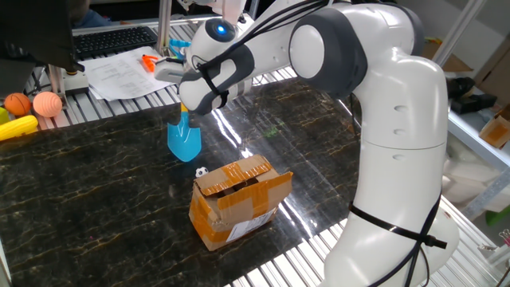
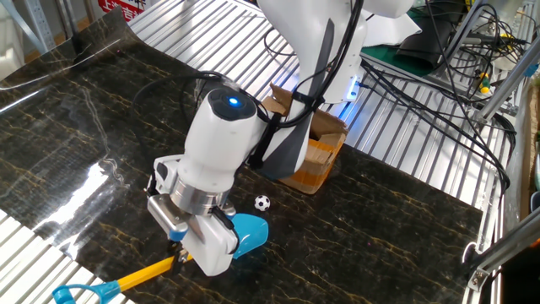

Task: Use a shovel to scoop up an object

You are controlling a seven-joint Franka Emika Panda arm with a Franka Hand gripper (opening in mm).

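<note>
My gripper (image 2: pixel 187 250) is shut on the yellow-orange shaft of the shovel (image 2: pixel 148 270), just behind its blue pointed blade (image 2: pixel 245 234). The light blue handle end (image 2: pixel 80 293) sticks out at the lower left. In one fixed view the blade (image 1: pixel 184 141) hangs below the gripper (image 1: pixel 185 110), over the dark table. The tiny black-and-white ball (image 2: pixel 262 203) lies on the table a short way beyond the blade tip, apart from it. It also shows in one fixed view (image 1: pixel 201 171), between the blade and the cardboard box.
A brown cardboard box (image 1: pixel 237 200) stands right behind the ball. Two orange balls (image 1: pixel 33 104) and a yellow object (image 1: pixel 17 127) lie at the far left edge. Papers and a keyboard (image 1: pixel 115 40) lie past the table. The dark marble tabletop (image 2: pixel 84 143) is ringed by ribbed metal.
</note>
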